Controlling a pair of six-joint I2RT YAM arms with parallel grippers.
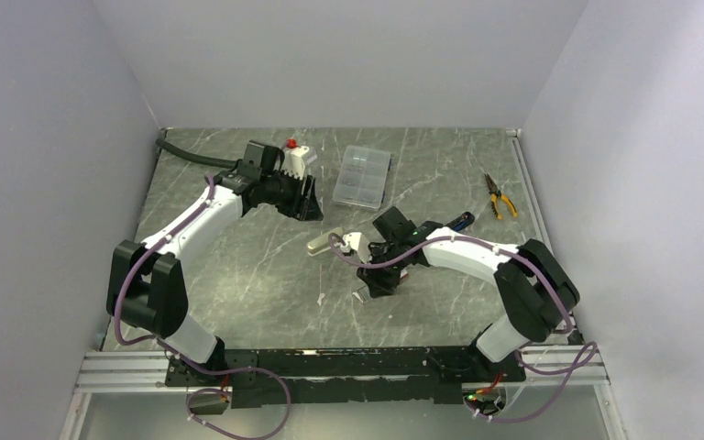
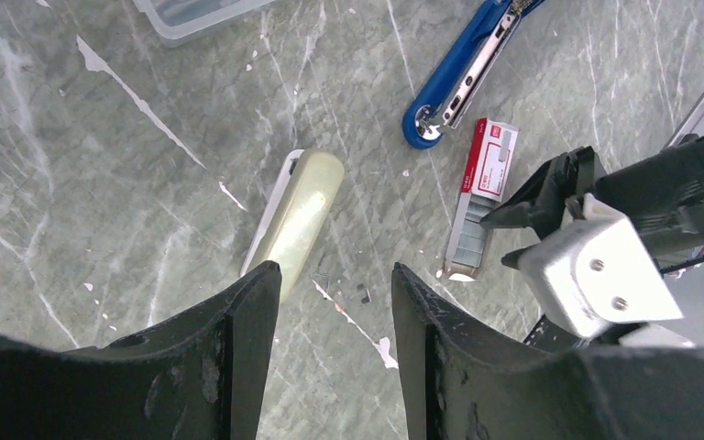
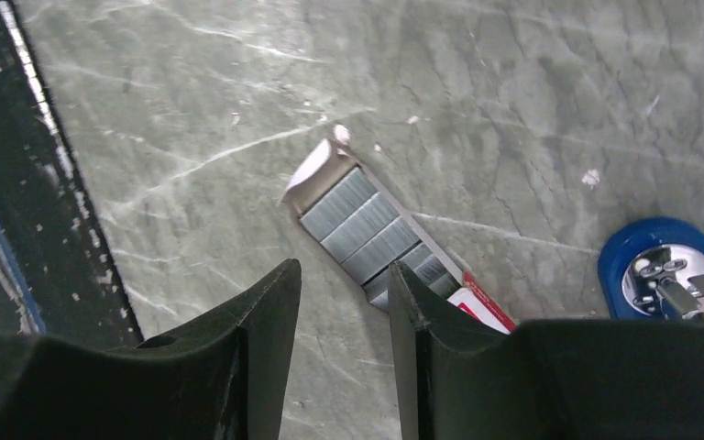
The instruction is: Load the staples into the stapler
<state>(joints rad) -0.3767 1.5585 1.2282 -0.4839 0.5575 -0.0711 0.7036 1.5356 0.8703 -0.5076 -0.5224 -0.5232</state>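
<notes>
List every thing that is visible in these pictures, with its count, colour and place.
stapler: one, blue, opened, right of centre
staples: several strips, silvery-grey, in a whitish tray slid out of the box, centre
staple box: one, white with a red end, beside the stapler
compartment case: one, clear, far centre
pliers: one pair, yellow handles, far right
oblong item: one, cream, centre, left of the staples
block with knob: one, white with red knob, far left
hose: one, black, far left corner
table: one, grey marbled
left fingers: two, black, apart, empty, over the oblong item
right fingers: two, black, apart, empty, over the staples
</notes>
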